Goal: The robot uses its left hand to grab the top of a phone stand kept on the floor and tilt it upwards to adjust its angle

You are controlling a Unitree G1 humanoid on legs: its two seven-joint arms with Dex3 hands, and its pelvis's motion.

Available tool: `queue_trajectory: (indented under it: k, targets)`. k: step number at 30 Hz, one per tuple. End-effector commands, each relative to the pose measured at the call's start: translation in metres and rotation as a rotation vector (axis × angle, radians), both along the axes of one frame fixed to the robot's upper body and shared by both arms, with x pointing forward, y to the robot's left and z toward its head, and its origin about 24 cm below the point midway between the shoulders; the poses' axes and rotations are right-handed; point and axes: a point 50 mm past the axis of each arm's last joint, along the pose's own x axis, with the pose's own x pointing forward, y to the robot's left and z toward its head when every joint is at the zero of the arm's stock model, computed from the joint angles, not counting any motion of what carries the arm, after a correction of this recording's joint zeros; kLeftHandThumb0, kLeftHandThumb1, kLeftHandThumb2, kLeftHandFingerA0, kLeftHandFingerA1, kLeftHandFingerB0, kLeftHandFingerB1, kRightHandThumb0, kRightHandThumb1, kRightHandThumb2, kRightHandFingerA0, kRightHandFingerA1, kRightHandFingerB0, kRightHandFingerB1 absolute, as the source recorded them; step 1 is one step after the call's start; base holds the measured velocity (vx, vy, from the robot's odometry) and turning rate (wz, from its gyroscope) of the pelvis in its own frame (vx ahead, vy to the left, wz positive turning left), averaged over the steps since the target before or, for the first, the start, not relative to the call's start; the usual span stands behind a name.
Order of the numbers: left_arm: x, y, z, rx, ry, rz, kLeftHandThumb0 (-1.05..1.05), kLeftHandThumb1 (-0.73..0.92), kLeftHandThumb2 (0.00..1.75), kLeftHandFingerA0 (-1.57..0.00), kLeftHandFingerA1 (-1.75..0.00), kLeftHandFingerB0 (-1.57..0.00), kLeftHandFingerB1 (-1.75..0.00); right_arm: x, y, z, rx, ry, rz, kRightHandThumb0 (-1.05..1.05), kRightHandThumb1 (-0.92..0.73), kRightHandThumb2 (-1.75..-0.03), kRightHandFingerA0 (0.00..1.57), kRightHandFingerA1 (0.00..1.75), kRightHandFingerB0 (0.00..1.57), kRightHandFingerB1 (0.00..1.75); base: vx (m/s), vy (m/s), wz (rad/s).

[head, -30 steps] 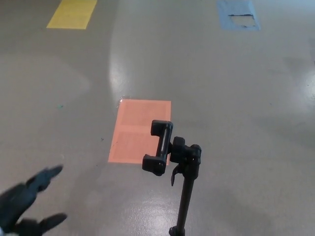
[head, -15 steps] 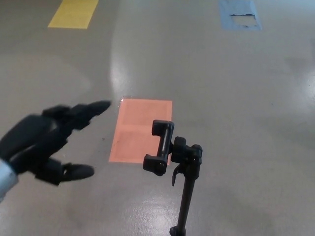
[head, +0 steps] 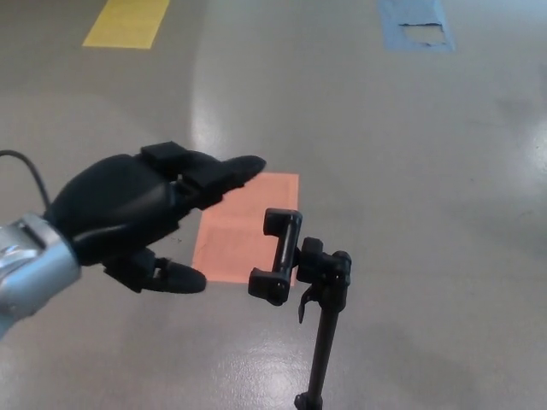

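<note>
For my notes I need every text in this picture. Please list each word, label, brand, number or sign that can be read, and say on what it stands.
None can be read: no word, number or brand shows anywhere.
The phone stand and the left hand are plain black.
The orange floor patch, yellow floor patch and blue floor patch bear no print.

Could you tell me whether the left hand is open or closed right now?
Open: the left hand has its fingers and thumb spread apart, holding nothing, beside the phone stand.
</note>
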Motion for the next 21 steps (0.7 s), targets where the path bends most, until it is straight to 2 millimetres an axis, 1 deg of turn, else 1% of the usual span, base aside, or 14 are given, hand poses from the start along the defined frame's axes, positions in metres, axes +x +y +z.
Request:
queue_trajectory:
  k: [1,2,3,4,6,7,8,13,14,15,16,17,18,21]
  targets:
    - [-0.001,-0.011,0.001,0.070,0.001,0.003,-0.82,0.72,0.66,-0.12,-0.25,0.00,-0.04,-0.002,-0.004,0.001,-0.014,0.020,0.016,-0.63,-0.62,-0.93,0.23,0.53,0.15,0.45,0.00,0.000,0.00]
    - [-0.002,-0.012,0.001,0.074,0.004,0.004,-0.82,0.72,0.66,-0.12,-0.25,0.00,-0.04,-0.003,-0.004,0.001,-0.013,0.021,0.020,-0.63,-0.62,-0.93,0.23,0.53,0.15,0.45,0.00,0.000,0.00]
    - [-0.003,-0.013,0.000,0.074,0.005,0.002,-0.84,0.59,0.96,-0.09,-0.30,0.00,-0.13,-0.003,-0.004,0.001,-0.012,0.024,0.023,-0.60,-0.77,-0.63,0.28,0.43,0.23,0.32,0.00,0.000,0.00]
    - [-0.003,-0.013,-0.001,0.076,0.004,0.001,-0.86,0.60,0.79,-0.14,-0.28,0.00,-0.05,-0.003,-0.004,0.001,-0.013,0.025,0.026,-0.60,-0.77,-0.63,0.27,0.43,0.23,0.32,0.00,0.000,0.00]
    - [-0.004,-0.013,-0.001,0.079,0.004,0.003,-0.86,0.60,0.79,-0.14,-0.28,0.00,-0.05,-0.002,-0.005,0.001,-0.014,0.026,0.030,-0.60,-0.77,-0.63,0.27,0.43,0.23,0.32,0.00,0.000,0.00]
    - [-0.004,-0.014,-0.001,0.080,0.003,0.002,-0.88,0.61,0.97,-0.15,-0.32,0.00,-0.09,-0.002,-0.005,0.001,-0.015,0.025,0.032,-0.60,-0.77,-0.63,0.28,0.43,0.23,0.32,0.00,0.000,0.00]
    - [-0.005,-0.015,-0.002,0.081,0.002,0.002,-0.88,0.60,0.96,-0.15,-0.33,0.00,-0.10,-0.002,-0.004,0.001,-0.017,0.026,0.033,-0.63,-0.61,-0.92,0.22,0.52,0.16,0.45,0.00,0.000,0.00]
    - [-0.006,-0.017,-0.001,0.085,-0.005,-0.005,-0.82,0.59,0.96,-0.11,-0.36,0.00,-0.15,-0.001,-0.004,0.002,-0.022,0.026,0.034,-0.63,-0.61,-0.92,0.23,0.52,0.16,0.45,0.00,0.000,0.00]
    - [-0.006,-0.017,-0.001,0.086,-0.006,-0.006,-0.82,0.74,0.64,-0.18,-0.29,0.00,-0.10,-0.001,-0.004,0.002,-0.024,0.027,0.037,-0.63,-0.61,-0.92,0.22,0.52,0.15,0.45,0.00,0.000,0.00]
    - [-0.006,-0.018,-0.001,0.087,-0.007,-0.008,-0.82,0.74,0.64,-0.18,-0.29,0.00,-0.10,-0.001,-0.004,0.002,-0.026,0.027,0.042,-0.63,-0.61,-0.92,0.22,0.52,0.15,0.45,0.00,0.000,0.00]
    - [-0.007,-0.019,-0.001,0.084,-0.006,-0.013,-0.81,0.75,0.64,-0.17,-0.29,0.00,-0.11,-0.001,-0.004,0.001,-0.024,0.028,0.040,-0.59,-0.77,-0.63,0.27,0.41,0.22,0.31,0.00,0.000,0.00]
    - [-0.007,-0.020,-0.001,0.079,-0.004,-0.019,-0.81,0.75,0.64,-0.17,-0.29,0.00,-0.11,-0.001,-0.004,0.001,-0.022,0.028,0.038,-0.59,-0.77,-0.63,0.27,0.41,0.22,0.31,0.00,0.000,0.00]
    - [-0.008,-0.021,0.000,0.076,-0.001,-0.023,-0.85,0.62,0.97,-0.15,-0.36,0.00,-0.13,-0.002,-0.004,0.001,-0.021,0.028,0.040,-0.59,-0.78,-0.62,0.27,0.40,0.23,0.31,0.00,0.000,0.00]
    - [-0.011,-0.023,0.000,0.077,0.004,-0.030,-0.81,0.59,0.96,-0.11,-0.36,0.00,-0.15,-0.002,-0.004,0.001,-0.015,0.029,0.042,-0.59,-0.77,-0.63,0.28,0.42,0.23,0.32,0.00,0.000,0.00]
